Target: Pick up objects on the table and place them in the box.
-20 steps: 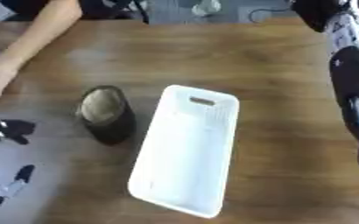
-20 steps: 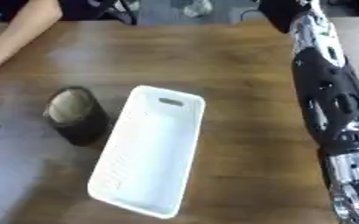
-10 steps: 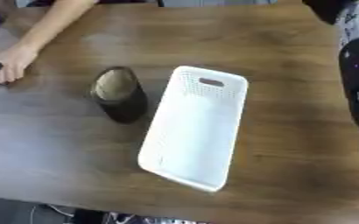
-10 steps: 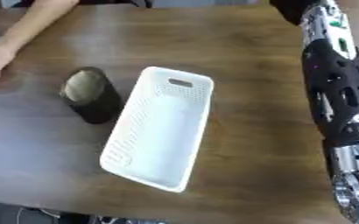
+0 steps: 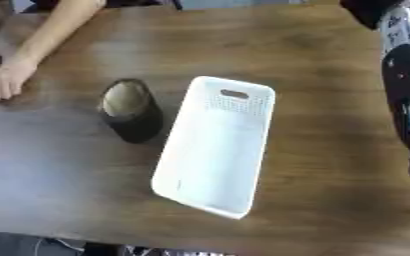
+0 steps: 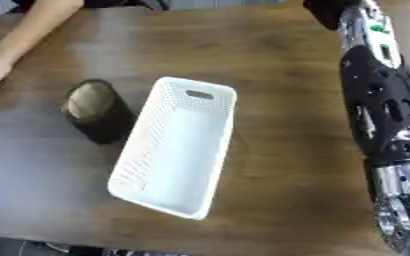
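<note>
Left eye view, table (image 5: 313, 75): brown wood grain filled most of the picture, its near edge running along the bottom.
Right arm (image 6: 379, 100): black with silver joints, it came down the right side from the upper right corner, clearest in the right eye view, above the table's right part and well apart from the box.
Right hand: it lay beyond the bottom right edge; how far its fingers were open could not be told, and no held thing showed.
Left hand: only its dark fingertips showed, at the left edge of the left eye view.
Box (image 5: 215, 145): a white, long, perforated tray with a handle slot at its far end lay near the table's middle, askew, its far end toward the upper right and its near end toward the lower left. Its inside showed only white floor.
Cup (image 5: 130, 111): a dark round cup with a pale tan inside stood just beside the box's left wall, on the table, outside the box; whether the two touched could not be told.
Person's arm (image 5: 47, 42): a bare forearm reached in from the top left corner, ending in a hand (image 5: 3, 82) that rested on the table's left edge, well apart from cup and box.
</note>
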